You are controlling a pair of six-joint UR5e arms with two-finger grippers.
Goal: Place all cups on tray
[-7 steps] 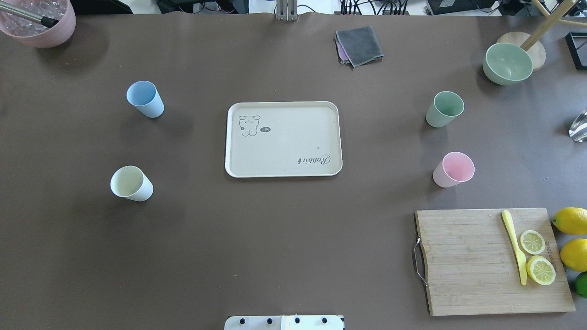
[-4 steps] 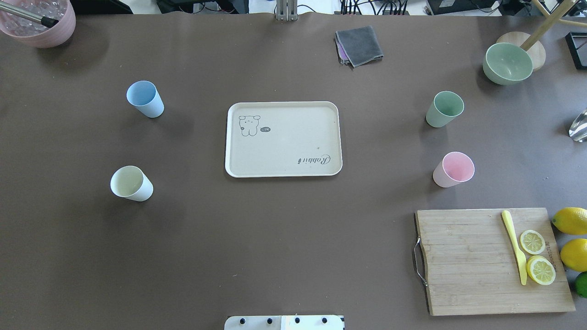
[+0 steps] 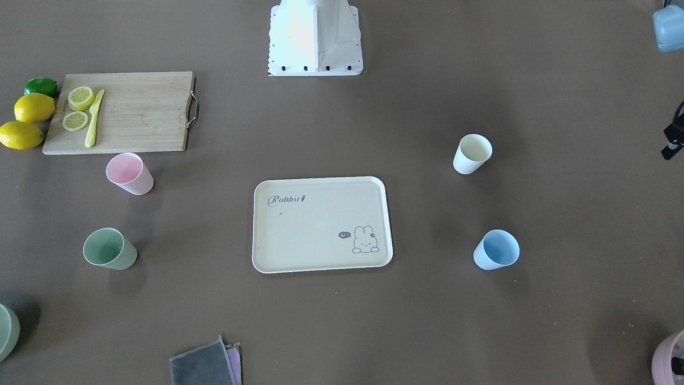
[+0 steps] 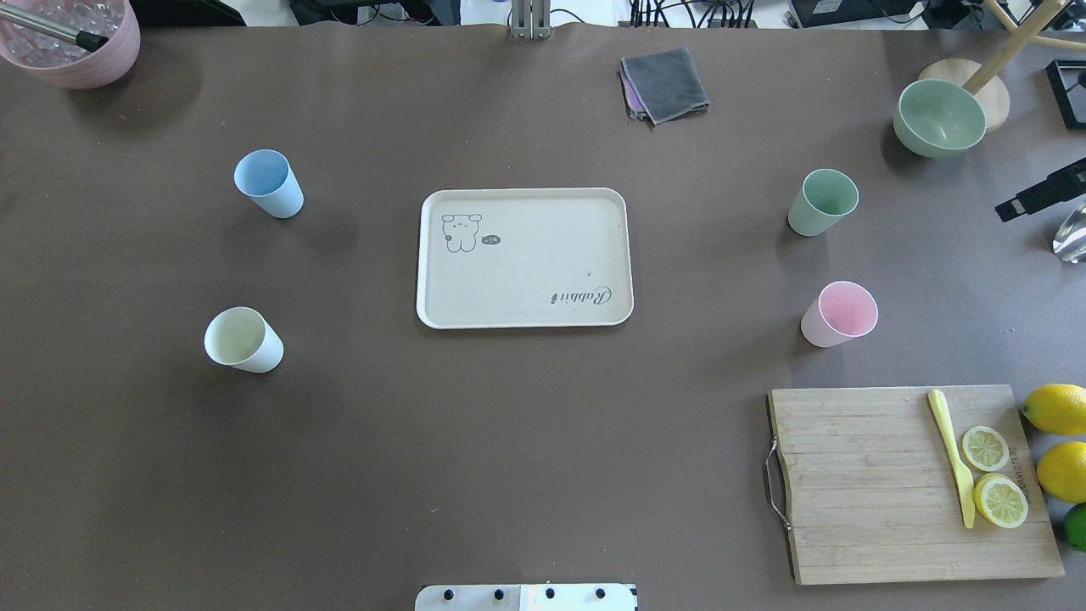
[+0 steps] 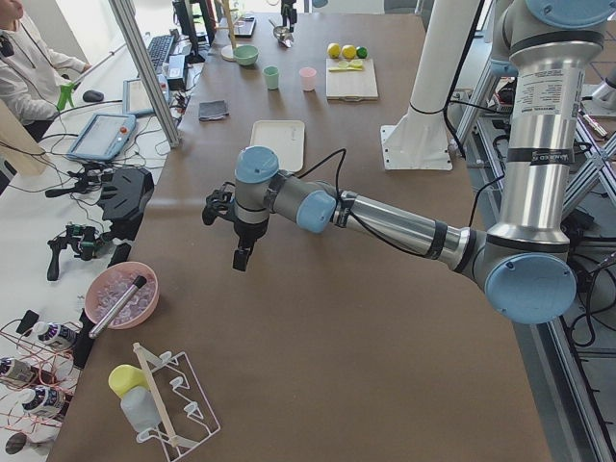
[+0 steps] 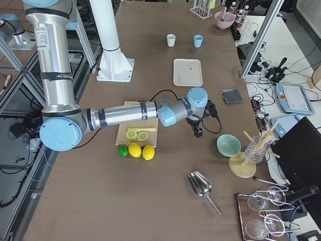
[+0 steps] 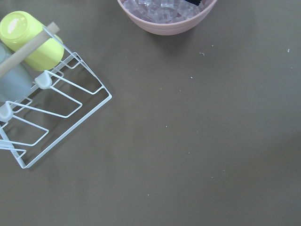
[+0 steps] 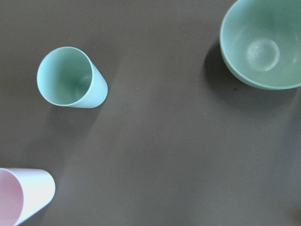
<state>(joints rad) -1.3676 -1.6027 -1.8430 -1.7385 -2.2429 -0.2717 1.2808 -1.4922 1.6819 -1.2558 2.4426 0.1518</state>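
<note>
The cream tray (image 4: 526, 276) with the "Rabbit" print lies mid-table with nothing on it. Four cups stand upright on the table around it. The blue cup (image 4: 270, 183) and the cream cup (image 4: 243, 339) are on its left. The green cup (image 4: 821, 202) and the pink cup (image 4: 838, 314) are on its right. My right gripper (image 4: 1018, 204) only shows a black tip at the right edge, beyond the green cup. Its wrist view looks down on the green cup (image 8: 70, 77) and the pink cup (image 8: 23, 195). My left gripper (image 5: 240, 258) hangs off to the left of the cups. I cannot tell whether either is open or shut.
A wooden cutting board (image 4: 874, 492) with a knife and lemon slices lies front right, with lemons beside it. A green bowl (image 4: 939, 117) and a grey cloth (image 4: 666, 85) lie at the back. A pink bowl (image 7: 167, 16) and a wire rack (image 7: 51, 108) are under my left wrist.
A black tip of my right gripper has come into the overhead view at the right edge. The cups and the tray have not moved.
</note>
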